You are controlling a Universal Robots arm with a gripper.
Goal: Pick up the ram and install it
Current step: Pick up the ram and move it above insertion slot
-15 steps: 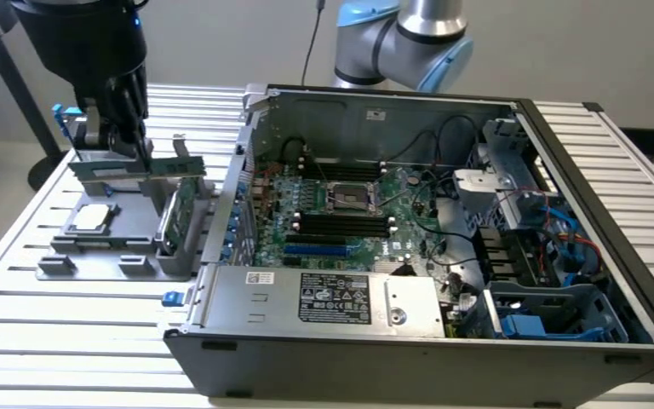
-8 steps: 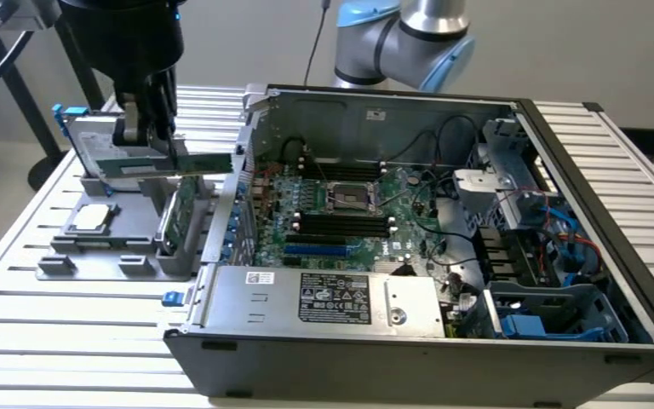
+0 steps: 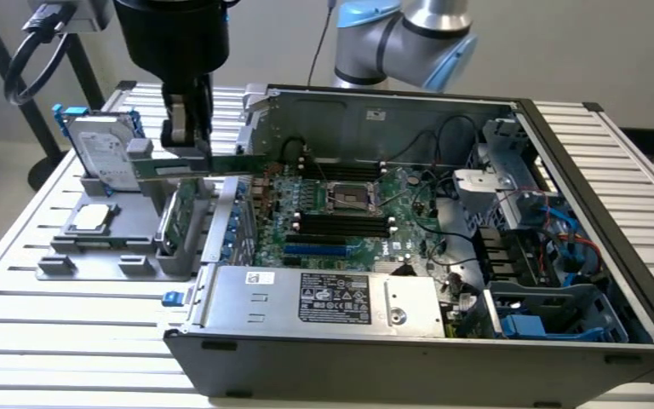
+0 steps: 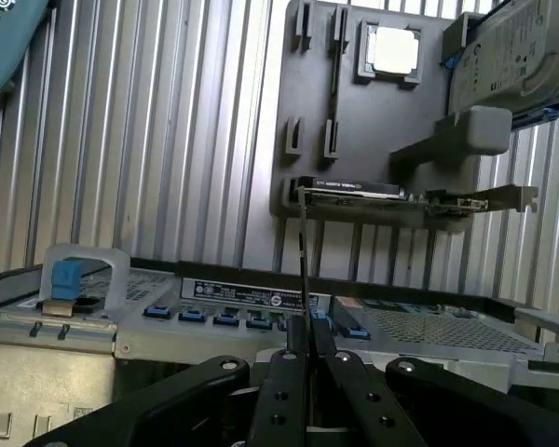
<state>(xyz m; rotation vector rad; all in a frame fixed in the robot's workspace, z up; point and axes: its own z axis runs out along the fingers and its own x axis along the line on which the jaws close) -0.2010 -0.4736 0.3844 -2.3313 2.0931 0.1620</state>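
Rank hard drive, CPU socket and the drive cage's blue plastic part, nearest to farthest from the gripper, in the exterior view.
1. Hard drive: upright in the gray holder, just to the exterior view's left of the gripper.
2. CPU socket: mid-board, toward the exterior view's right.
3. Blue plastic part: far lower right.

Silver arm (image 3: pixel 438 19), blue joint caps (image 3: pixel 364 15), black tool (image 3: pixel 187 146).

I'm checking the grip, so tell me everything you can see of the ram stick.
The ram is a long, thin green circuit-board strip, held in the air roughly level, clamped near its middle by the shut gripper. One end reaches over the edge of the open computer case toward the motherboard. In the wrist view it appears edge-on between the fingers.
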